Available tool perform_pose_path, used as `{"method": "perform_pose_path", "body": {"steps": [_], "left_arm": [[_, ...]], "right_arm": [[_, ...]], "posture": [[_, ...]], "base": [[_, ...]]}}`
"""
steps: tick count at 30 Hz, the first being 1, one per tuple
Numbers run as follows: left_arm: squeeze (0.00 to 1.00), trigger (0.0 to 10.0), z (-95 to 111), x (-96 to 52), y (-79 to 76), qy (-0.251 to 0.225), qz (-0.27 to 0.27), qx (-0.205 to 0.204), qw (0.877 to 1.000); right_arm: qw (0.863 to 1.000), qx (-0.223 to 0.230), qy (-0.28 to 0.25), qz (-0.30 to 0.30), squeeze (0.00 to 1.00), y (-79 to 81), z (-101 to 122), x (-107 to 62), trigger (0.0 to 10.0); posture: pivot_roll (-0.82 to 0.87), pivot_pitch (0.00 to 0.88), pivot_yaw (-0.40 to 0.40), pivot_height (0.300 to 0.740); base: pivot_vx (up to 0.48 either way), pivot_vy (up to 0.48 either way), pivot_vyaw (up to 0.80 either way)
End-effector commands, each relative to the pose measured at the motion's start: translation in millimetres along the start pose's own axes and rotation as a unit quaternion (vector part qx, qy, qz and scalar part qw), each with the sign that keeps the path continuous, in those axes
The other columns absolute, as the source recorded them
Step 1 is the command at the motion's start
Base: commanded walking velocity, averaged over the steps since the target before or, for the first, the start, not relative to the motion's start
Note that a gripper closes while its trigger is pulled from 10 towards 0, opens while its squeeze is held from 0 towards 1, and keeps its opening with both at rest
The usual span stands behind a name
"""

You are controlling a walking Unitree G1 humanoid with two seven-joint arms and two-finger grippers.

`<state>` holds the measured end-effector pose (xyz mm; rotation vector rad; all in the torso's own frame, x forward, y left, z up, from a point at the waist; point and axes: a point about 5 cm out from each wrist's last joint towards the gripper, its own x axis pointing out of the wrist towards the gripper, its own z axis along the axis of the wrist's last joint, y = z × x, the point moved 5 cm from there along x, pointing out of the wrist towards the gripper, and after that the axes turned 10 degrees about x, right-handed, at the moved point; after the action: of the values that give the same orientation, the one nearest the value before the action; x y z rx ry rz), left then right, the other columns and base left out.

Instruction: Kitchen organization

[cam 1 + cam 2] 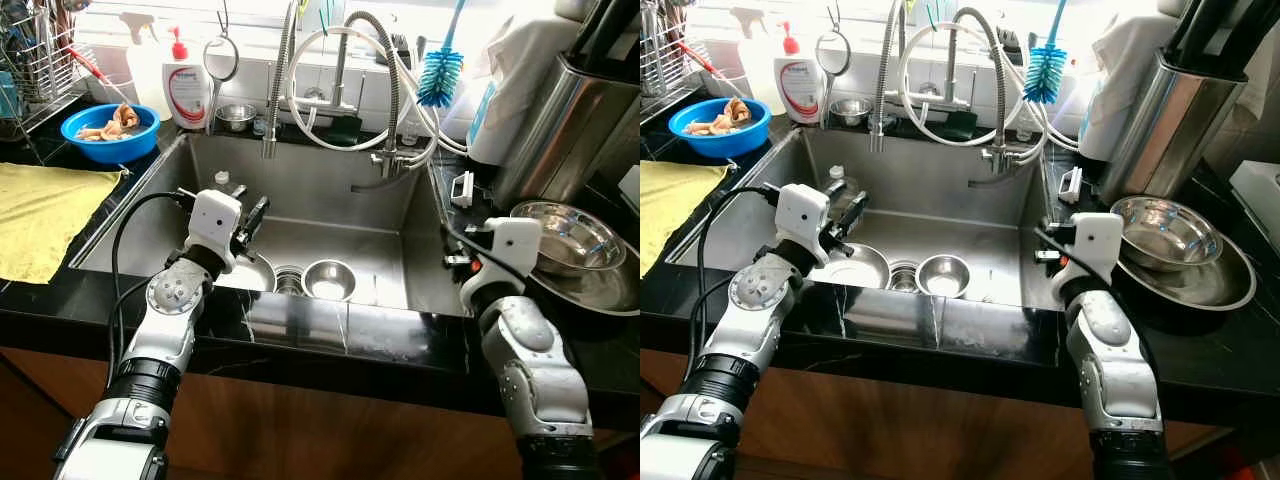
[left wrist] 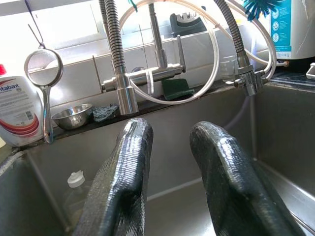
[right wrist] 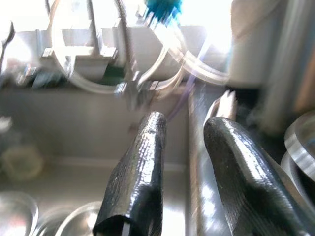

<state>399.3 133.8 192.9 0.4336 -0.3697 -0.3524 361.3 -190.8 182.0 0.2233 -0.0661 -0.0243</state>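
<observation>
Apparently both grippers hover empty, ready to reach: left gripper [image 1: 252,217] parted over the steel sink [image 1: 330,195], where a small steel bowl [image 1: 329,279] waits; right gripper [image 3: 184,162] parted near the stacked steel bowls [image 1: 572,250].

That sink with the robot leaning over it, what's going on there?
The robot stands at the kitchen sink, holding nothing yet. Its left pincer hangs open over the left side of the basin, above a plate and near a small steel bowl by the drain. Its right pincer, also open, is at the sink's right edge, beside stacked steel bowls on the counter. A clear bottle stands in the basin.
</observation>
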Motion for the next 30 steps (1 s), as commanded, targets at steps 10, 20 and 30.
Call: {"method": "perform_pose_path", "body": {"steps": [10,20,30], "left_arm": [[0.0,10.0,-2,0.3,-4.7,0.002,-0.011,0.005,1.0],[0.0,10.0,-2,-0.9,-4.4,0.001,-0.014,0.007,1.0],[0.0,10.0,-2,-0.8,-5.7,0.001,-0.018,0.008,1.0]], "right_arm": [[0.983,0.042,-0.07,-0.164,1.0,-59.4,33,-11.2,10.0],[0.955,0.109,-0.065,-0.268,0.0,-99.6,28,-25.1,10.0],[0.933,0.151,-0.066,-0.32,0.0,-120.0,26,-32.4,10.0]], "posture": [[0.11,0.0,-0.063,0.74],[0.11,0.0,-0.06,0.74],[0.12,0.0,-0.062,0.74]], "base": [[0.0,0.0,0.0],[0.0,0.0,0.0],[0.0,0.0,0.0]]}}
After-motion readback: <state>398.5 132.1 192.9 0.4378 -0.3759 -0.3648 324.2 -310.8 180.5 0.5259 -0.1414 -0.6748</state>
